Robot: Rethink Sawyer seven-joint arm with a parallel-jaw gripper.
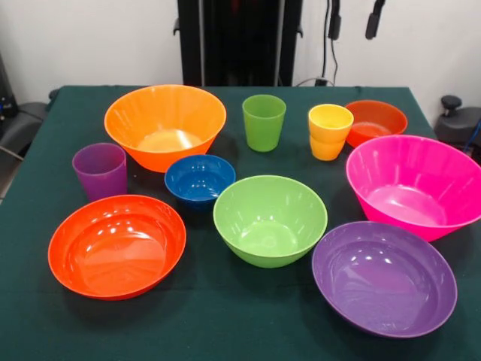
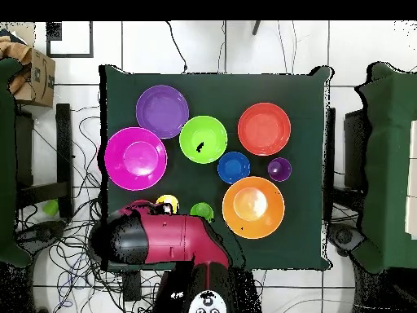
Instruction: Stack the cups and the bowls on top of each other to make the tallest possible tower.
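All pieces stand apart on the green table (image 1: 225, 323); nothing is stacked. The back row holds the large orange bowl (image 1: 165, 124), green cup (image 1: 264, 122), yellow-orange cup (image 1: 329, 131) and small red-orange bowl (image 1: 376, 120). The purple cup (image 1: 100, 170), small blue bowl (image 1: 200, 179), lime green bowl (image 1: 270, 219) and pink bowl (image 1: 415, 184) stand in the middle. The large red-orange bowl (image 1: 116, 246) and purple bowl (image 1: 384, 277) are nearest. My gripper (image 1: 354, 19) shows only two black tips at the top edge, apart and empty, high above the yellow-orange cup and small red-orange bowl.
In the overhead view the red and black arm (image 2: 163, 236) lies over the table's lower left corner, next to the yellow-orange cup (image 2: 167, 202) and green cup (image 2: 201, 212), and hides the small red-orange bowl. A cardboard box (image 2: 34, 77) and cables lie off the table.
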